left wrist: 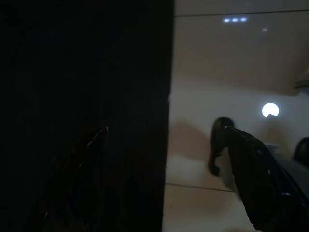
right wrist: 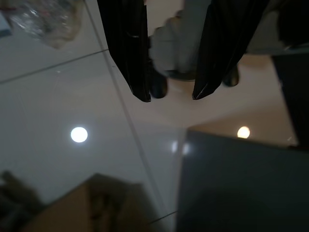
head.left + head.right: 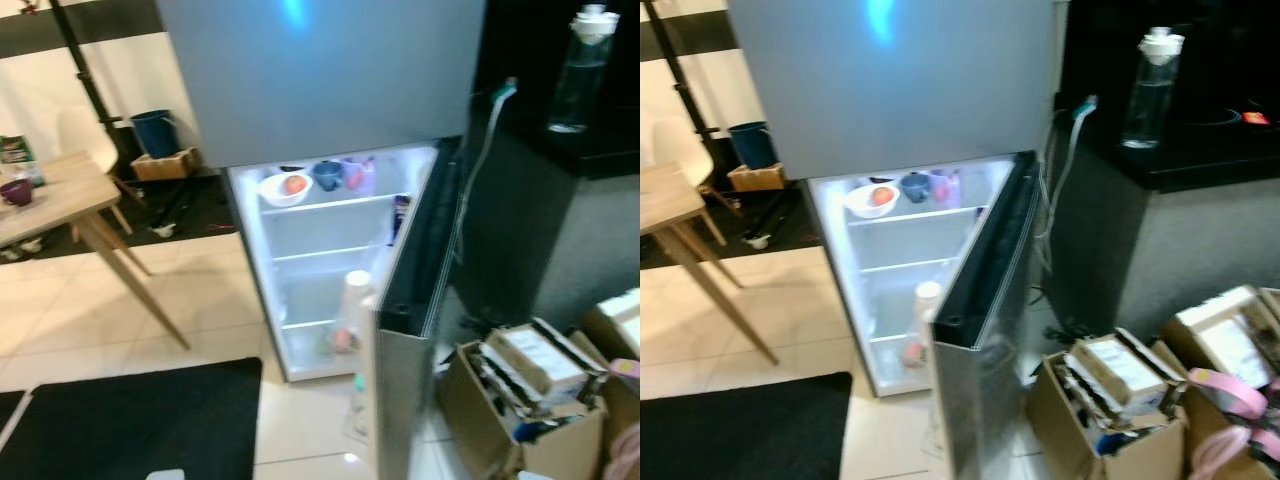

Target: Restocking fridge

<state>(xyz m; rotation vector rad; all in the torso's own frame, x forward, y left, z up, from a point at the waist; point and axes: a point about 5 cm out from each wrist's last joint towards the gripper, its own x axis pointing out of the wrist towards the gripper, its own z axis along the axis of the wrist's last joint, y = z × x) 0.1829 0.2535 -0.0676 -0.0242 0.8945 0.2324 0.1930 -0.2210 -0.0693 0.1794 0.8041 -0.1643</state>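
Nearest us is the black mat (image 3: 140,420) on the tiled floor, and just past it the fridge (image 3: 320,80) with its lower door (image 3: 400,340) swung wide. Our left gripper (image 1: 159,154) hangs over the mat's edge, its fingers (image 1: 251,169) spread well apart and empty. Our right gripper (image 2: 169,72) hangs above pale tile, fingers parted with nothing between them; below its fingertips lie the door's grey top and a cardboard box (image 3: 520,400).

The lit shelves already hold a white bowl (image 3: 284,188) with fruit, a blue cup (image 3: 326,175) and a white bottle (image 3: 354,300) lower down. The likely stock, we judge, sits in the crammed box beyond the door from the shelves.

The risks as we see them: the open door stands between box and shelves, so a swinging arm could knock it. The mat's edge could catch a foot. The blurred views make any reach into the tightly packed box uncertain.
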